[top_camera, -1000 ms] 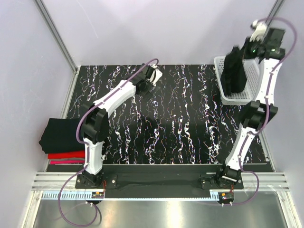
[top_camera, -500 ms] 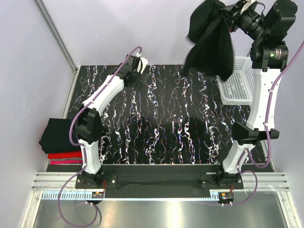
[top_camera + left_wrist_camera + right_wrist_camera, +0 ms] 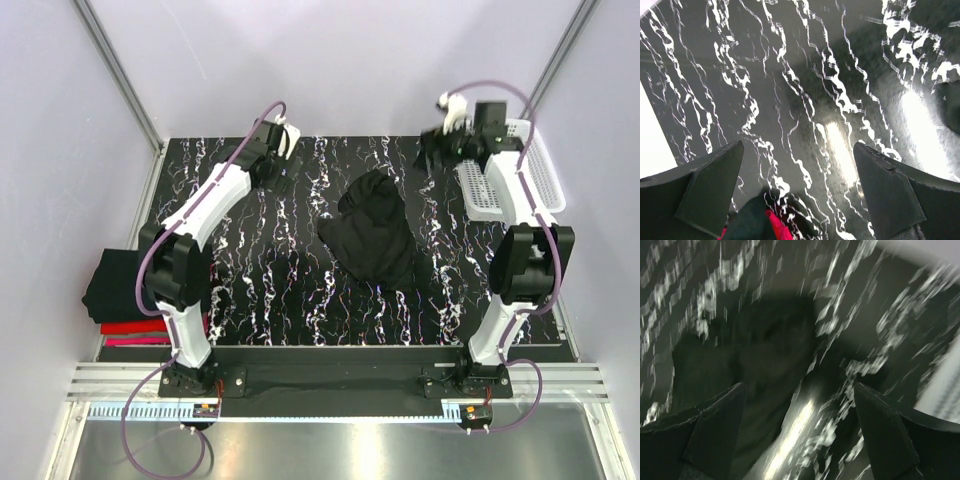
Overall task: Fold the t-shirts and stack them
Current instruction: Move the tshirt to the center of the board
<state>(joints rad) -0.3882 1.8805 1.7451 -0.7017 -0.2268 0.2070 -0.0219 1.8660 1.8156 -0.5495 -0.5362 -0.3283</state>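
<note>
Top external view has the black t-shirt [image 3: 370, 235] lying in a crumpled heap around the middle of the table [image 3: 270, 300], well apart from the folded stack [image 3: 125, 285] at the left edge. The right gripper [image 3: 799, 387] is spread wide with nothing in it, up near the basket [image 3: 500, 195]. The left gripper [image 3: 797, 147] is wide too, and empty. It's light, floppy cloth (no stiffness at all), so I'd guess pinching a shoulder seam or hem corner and dragging it flat beats grabbing the bunched middle.
</note>
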